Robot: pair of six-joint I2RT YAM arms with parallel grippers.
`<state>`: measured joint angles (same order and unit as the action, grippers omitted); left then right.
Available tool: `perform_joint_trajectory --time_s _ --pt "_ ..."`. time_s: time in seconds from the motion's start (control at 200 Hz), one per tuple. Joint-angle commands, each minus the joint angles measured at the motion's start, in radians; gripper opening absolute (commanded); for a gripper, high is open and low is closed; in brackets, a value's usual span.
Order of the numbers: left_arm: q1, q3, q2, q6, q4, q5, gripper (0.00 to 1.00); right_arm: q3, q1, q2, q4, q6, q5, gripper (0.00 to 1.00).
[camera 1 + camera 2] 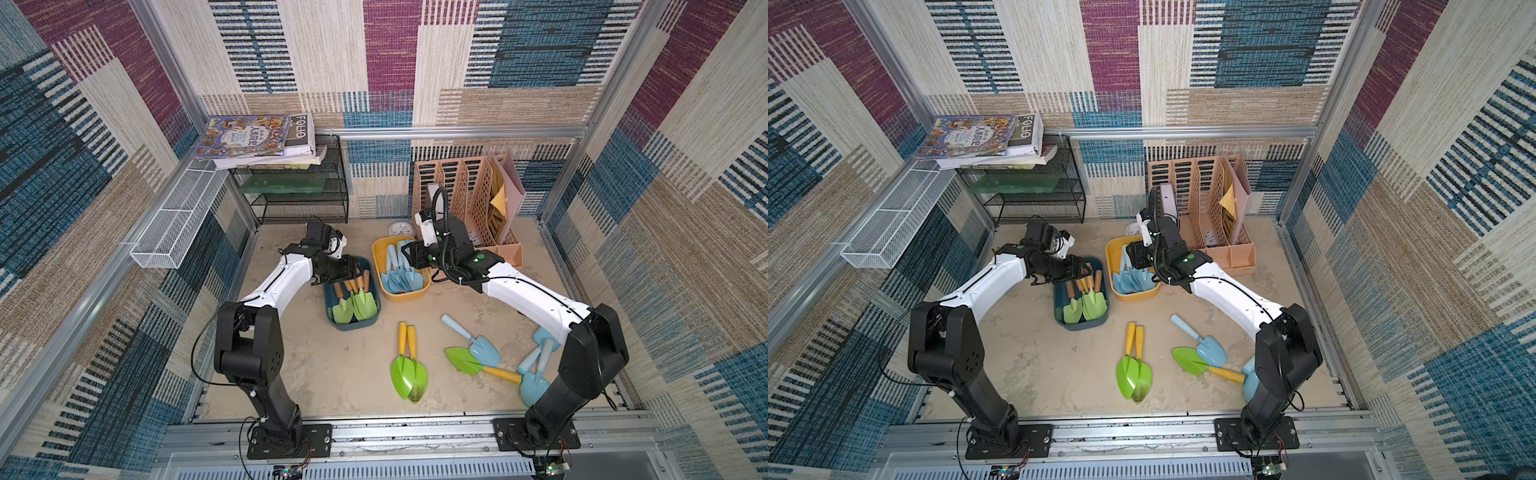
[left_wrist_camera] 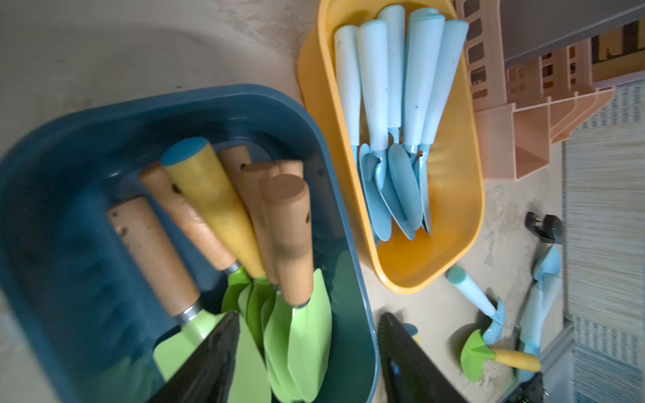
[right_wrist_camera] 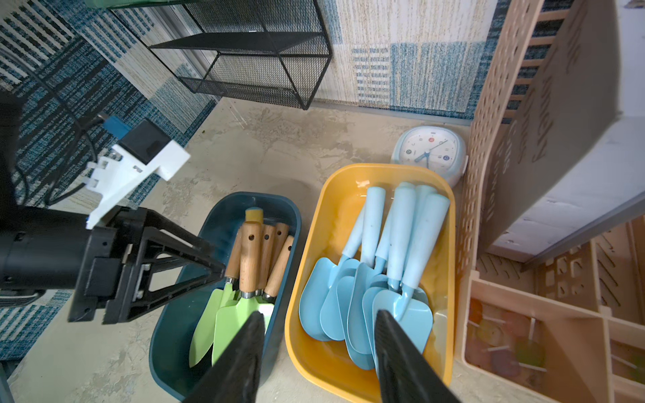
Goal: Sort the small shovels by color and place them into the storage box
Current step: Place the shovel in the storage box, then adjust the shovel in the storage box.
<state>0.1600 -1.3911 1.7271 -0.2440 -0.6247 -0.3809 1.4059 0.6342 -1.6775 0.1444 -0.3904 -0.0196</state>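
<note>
Green shovels (image 2: 307, 342) lie directly under your left end effector (image 2: 309, 315), which hangs over the blue box (image 2: 52, 195) with its jaws well apart and nothing gripped. Between its fingers (image 2: 213, 356) you look down on green blades. That box holds six or seven of them. One has a yellow handle (image 2: 216, 206) and the rest are wooden; they overlap too much for a sure count.

Your right end effector (image 3: 319, 313) hovers over the yellow box, jaws likewise apart and empty. From its wrist camera, one finger shows over each box. The yellow box (image 3: 314, 230), just beside the blue box, holds the blue shovels (image 3: 401, 237), about six, with handles toward the back wall.

Out on the tabletop (image 1: 332, 374), a pair (image 1: 401, 370) of green, yellow-handled shovels lies side by side, touching. Near it lies a third green one (image 1: 459, 358), with a loose blue shovel (image 1: 484, 351) resting its blade on it. Two or three more blue ones (image 1: 534, 386) lie partly hidden under your right arm.

Behind the boxes you have one clock (image 3: 429, 153), one wire rack (image 1: 299, 195) topped with books (image 1: 245, 137), and one file holder (image 1: 465, 195).
</note>
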Motion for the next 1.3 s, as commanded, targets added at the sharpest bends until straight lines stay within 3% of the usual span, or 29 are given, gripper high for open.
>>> perform_joint_trajectory --time_s 0.0,0.215,0.32,0.421,0.591,1.002,1.292 --pt "0.000 0.014 -0.055 0.002 -0.056 0.141 0.65 0.004 0.001 -0.006 -0.039 -0.007 -0.002 0.53" --pt "0.001 0.054 -0.129 -0.056 -0.012 0.095 0.64 0.007 -0.005 -0.020 -0.043 -0.016 -0.010 0.53" --pt "0.008 0.055 -0.112 -0.096 0.040 0.023 0.57 0.011 -0.006 -0.026 -0.038 -0.015 -0.018 0.53" --pt "0.022 0.012 -0.044 -0.122 0.049 -0.017 0.35 0.015 -0.006 -0.031 -0.027 -0.013 -0.018 0.53" --pt "0.041 -0.065 0.068 -0.141 0.039 -0.016 0.27 0.015 -0.007 -0.025 -0.015 -0.014 -0.016 0.53" --pt "0.082 -0.137 0.271 -0.138 0.035 -0.014 0.26 -0.024 -0.009 0.021 0.011 -0.014 0.018 0.53" --pt "0.087 -0.139 0.166 -0.148 0.033 -0.018 0.26 -0.063 -0.021 0.057 0.012 -0.021 0.052 0.53"
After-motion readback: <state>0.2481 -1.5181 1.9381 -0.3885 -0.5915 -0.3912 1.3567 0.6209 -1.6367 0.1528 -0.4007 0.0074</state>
